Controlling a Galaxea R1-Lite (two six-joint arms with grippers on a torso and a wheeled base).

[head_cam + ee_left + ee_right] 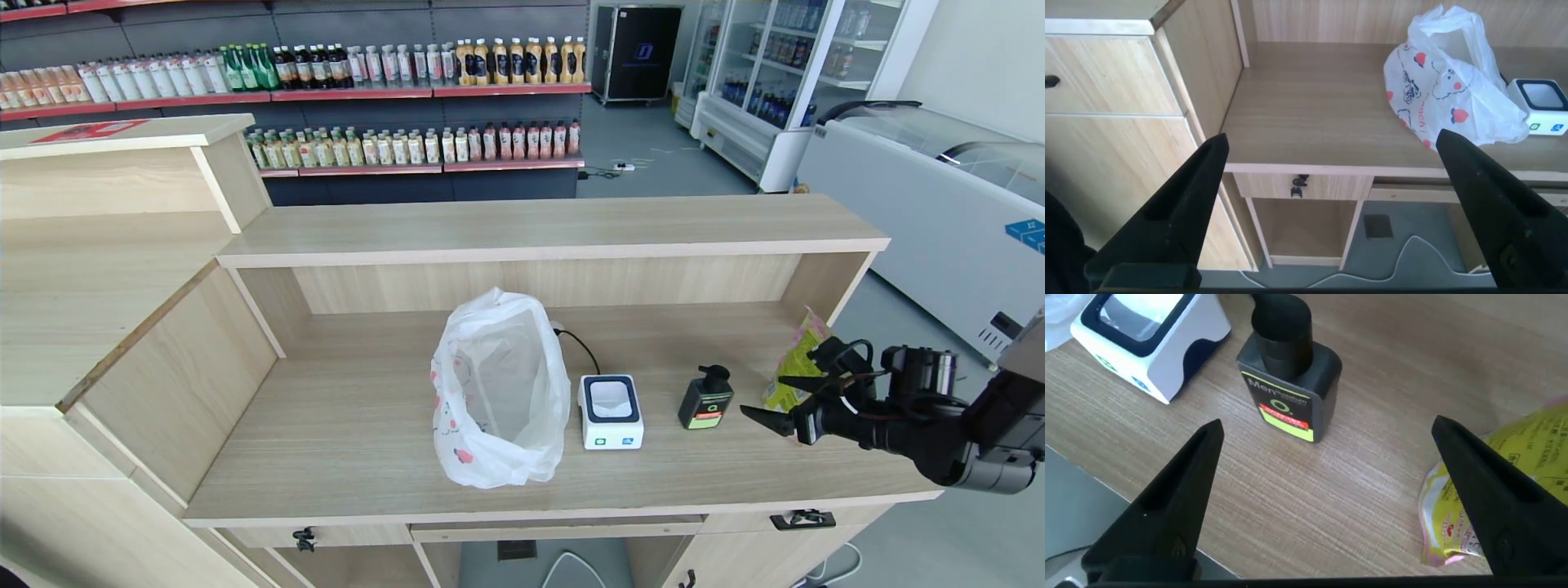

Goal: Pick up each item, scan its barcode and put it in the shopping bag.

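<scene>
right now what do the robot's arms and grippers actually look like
The right arm is built of rounded black and dark grey segments, with a silvery cylinder and thin looped black cables near the wrist. The right gripper and the left gripper each have two matte black fingers, wedge-shaped and tapering to pointed tips, with no markings visible.

Yellow packet [798, 349] partly behind right jaws, scanner [1542, 106] edge-cropped

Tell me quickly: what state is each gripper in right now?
Left gripper: open, holding nothing.
Right gripper: open, holding nothing, near the black pump bottle.
</scene>
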